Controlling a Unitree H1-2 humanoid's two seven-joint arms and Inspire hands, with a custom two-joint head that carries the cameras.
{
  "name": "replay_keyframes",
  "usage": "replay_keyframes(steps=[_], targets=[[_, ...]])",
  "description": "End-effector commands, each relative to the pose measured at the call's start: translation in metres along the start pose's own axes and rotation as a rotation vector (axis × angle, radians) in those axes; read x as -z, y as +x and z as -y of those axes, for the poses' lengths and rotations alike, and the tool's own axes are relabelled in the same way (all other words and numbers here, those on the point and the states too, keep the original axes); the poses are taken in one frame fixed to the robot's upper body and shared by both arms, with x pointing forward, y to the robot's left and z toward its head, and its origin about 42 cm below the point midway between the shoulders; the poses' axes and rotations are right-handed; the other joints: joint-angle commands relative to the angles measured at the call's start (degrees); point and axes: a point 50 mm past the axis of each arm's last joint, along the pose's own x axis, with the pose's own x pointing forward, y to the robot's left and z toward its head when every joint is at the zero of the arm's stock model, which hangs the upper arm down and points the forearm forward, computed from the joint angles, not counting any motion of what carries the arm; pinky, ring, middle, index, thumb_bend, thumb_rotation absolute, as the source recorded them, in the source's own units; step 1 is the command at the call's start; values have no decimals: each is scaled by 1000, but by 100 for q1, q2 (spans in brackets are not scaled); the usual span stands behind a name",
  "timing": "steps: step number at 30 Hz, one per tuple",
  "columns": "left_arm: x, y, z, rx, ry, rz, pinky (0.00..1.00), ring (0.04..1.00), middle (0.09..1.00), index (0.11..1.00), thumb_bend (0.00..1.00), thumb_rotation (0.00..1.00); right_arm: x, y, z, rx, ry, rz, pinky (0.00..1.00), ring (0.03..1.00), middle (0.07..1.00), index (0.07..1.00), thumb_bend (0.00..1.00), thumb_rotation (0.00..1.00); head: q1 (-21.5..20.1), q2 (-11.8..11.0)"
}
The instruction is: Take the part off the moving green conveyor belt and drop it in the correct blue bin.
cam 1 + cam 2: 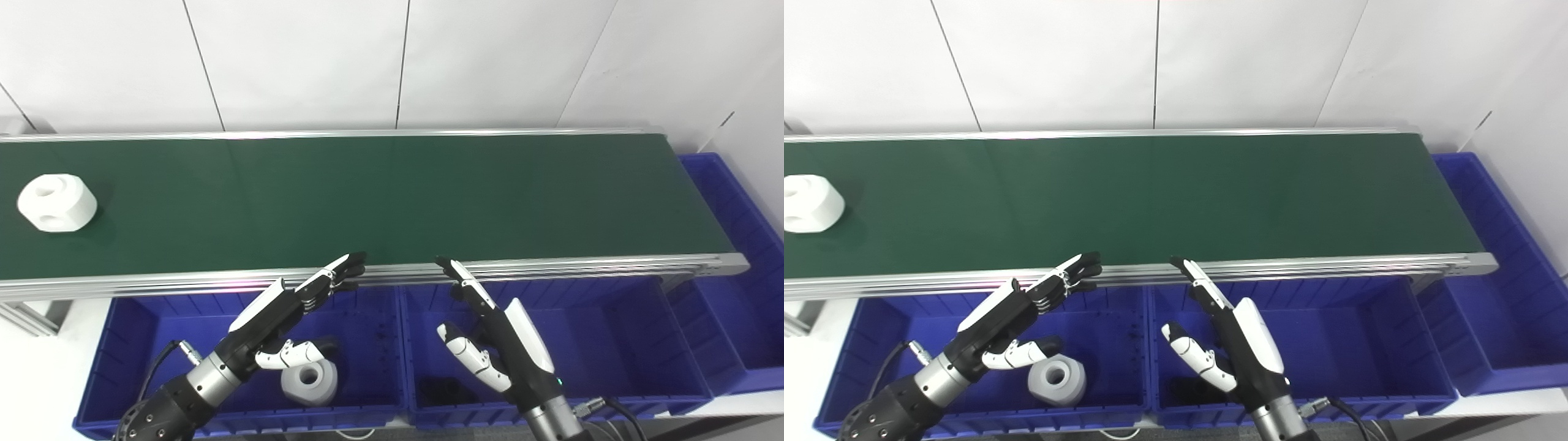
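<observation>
**Two hands spread over the bins, one part far left on the belt**

Two hands empty, fingers apart. Left hand (278, 306) above the left blue bin (122, 343), fingertips reaching up to the near rail (551, 266) of the conveyor, thumb stretched out sideways just above a white part already lying in that bin (309, 381). Right hand (496, 331) above the middle blue bin (612, 343), fingers straight and pointing toward the rail, thumb splayed to the left. Neither hand touching any part.

White part (57, 203) on the green conveyor belt (398, 196), at the far left end, well apart from both hands: a chunky block with round holes in its faces, sitting flat on the belt nearer the middle than either rail. Something dark (444, 389) on the floor of the middle bin, near its front wall, too dim to identify. Third blue bin (735, 214) beyond the belt's right end, against the white panelled wall (398, 61).
</observation>
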Motion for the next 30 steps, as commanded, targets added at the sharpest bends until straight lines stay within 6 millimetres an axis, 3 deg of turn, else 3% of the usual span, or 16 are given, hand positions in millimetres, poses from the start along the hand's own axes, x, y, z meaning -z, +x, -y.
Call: replay_keyframes(steps=[1,30], targets=[[-11,8,-5,-8,31,53,896,958,987,964,406,688,-7,4,7,19,-2,48,895,941,963,946,410,963,7,4],[-15,4,-4,-10,24,48,897,960,988,963,395,672,-10,1,5,23,1,39,889,937,961,947,404,963,9,128]])
